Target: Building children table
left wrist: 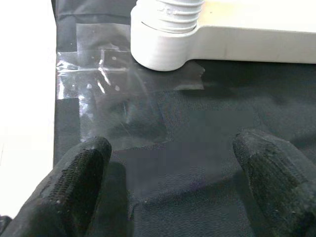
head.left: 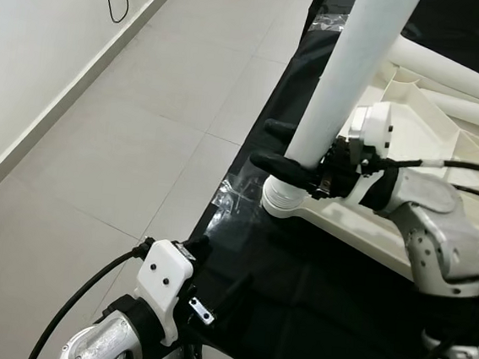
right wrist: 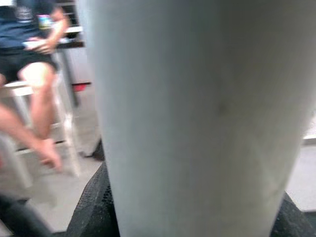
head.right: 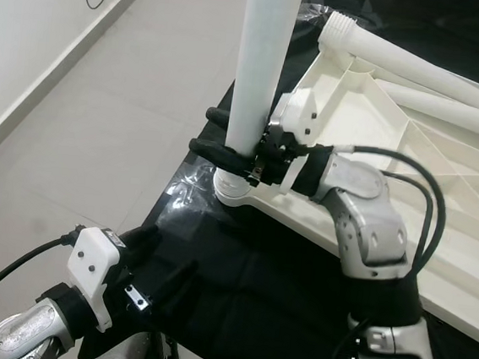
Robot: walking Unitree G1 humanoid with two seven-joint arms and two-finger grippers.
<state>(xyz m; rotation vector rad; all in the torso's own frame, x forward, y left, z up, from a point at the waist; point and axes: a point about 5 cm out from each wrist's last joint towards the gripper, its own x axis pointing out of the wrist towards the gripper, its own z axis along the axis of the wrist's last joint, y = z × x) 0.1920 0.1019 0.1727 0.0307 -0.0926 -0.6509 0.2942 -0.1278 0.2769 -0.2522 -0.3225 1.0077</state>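
Two black fingers of the right gripper [head.right: 226, 144] clasp the upright table leg [head.right: 260, 71] just above the tabletop's [head.right: 438, 233] corner socket [head.right: 231, 191]; the left gripper [left wrist: 173, 197] hangs wide beside that socket.

No readable text, label, brand, number or sign stands on anything here — not on the white leg [head.left: 351, 80], the tabletop [head.right: 441, 199], the black mat [left wrist: 207, 148] or either arm. The shirt [right wrist: 24, 15] at the upper left of the right wrist view carries a small patch — too blurred to read.
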